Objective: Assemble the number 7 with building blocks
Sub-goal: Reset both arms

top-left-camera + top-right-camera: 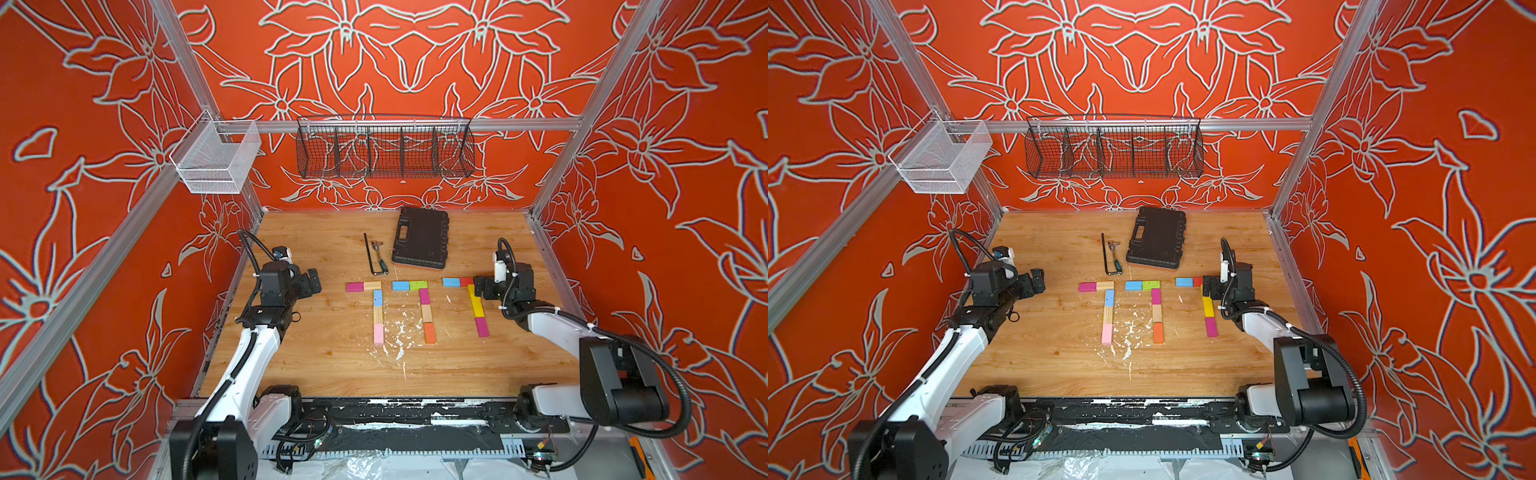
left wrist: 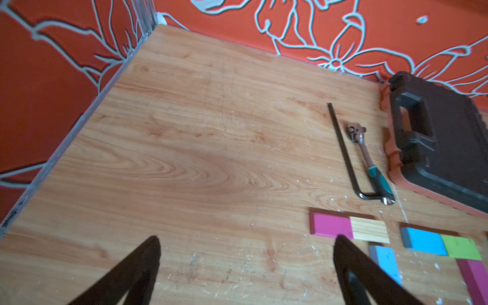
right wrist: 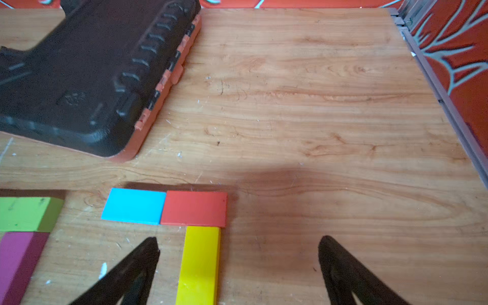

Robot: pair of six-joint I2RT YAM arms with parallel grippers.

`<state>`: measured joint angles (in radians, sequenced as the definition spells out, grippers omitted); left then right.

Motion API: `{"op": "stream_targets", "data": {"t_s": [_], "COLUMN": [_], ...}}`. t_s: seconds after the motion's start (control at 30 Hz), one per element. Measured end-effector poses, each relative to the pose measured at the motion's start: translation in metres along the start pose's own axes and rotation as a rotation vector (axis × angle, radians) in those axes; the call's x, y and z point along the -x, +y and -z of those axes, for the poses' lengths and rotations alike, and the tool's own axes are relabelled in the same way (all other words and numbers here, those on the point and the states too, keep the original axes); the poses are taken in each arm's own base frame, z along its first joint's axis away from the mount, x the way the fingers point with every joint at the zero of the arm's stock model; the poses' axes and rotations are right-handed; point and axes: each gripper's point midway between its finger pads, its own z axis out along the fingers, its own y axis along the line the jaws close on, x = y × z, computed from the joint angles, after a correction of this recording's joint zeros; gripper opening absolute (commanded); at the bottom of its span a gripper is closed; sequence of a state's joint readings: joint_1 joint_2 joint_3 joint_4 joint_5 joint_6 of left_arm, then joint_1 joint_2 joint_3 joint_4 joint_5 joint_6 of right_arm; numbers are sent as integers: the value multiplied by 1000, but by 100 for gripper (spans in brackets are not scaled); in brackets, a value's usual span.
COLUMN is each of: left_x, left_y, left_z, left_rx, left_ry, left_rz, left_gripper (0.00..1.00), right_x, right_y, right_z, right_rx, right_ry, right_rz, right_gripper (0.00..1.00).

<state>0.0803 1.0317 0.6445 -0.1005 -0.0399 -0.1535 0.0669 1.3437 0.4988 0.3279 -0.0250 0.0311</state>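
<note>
Coloured blocks (image 1: 424, 296) lie flat on the counter (image 1: 316, 365) as three sevens side by side. The left hand (image 2: 247, 237) and right hand (image 3: 239, 239) both gape wide, empty; the right hangs above the far corner of the rightmost seven (image 1: 476, 305).

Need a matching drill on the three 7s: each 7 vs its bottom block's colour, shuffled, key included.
Things:
1. left 7
2. middle 7
3. right 7

Bottom block colour:
a. orange
b. magenta
c. pink

Pairs: 1-c, 2-a, 3-b
</note>
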Motion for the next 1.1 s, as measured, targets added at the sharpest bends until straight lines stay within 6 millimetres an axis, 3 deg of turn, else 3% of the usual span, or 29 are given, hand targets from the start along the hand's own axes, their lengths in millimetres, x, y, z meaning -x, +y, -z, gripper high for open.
{"op": "stream_targets", "data": {"t_s": [0.1, 0.27, 0.5, 0.7, 0.83, 1.1], "left_x": [-17, -46, -48, -64, -87, -65], "left_y": [10, 16, 7, 9, 4, 2], "left_z": [-15, -40, -52, -53, -57, -67], "left_rx": [18, 9, -49, -52, -57, -26], "left_ry": [6, 54, 35, -8, 14, -19], "left_rz": [2, -15, -36, -46, -82, -92], "left_gripper": [99, 99, 99, 99, 99, 99], "right_x": [-12, -5, -26, 3, 5, 4], "right_y": [-4, -5, -6, -6, -7, -7], "right_z": [5, 11, 8, 5, 5, 4], "right_rx": [-19, -25, -29, -32, -34, -34], "right_ry": [-30, -154, -188, -240, -243, -242], "right_rz": [29, 53, 72, 70, 68, 68], "right_gripper": [97, 97, 97, 97, 97, 97]}}
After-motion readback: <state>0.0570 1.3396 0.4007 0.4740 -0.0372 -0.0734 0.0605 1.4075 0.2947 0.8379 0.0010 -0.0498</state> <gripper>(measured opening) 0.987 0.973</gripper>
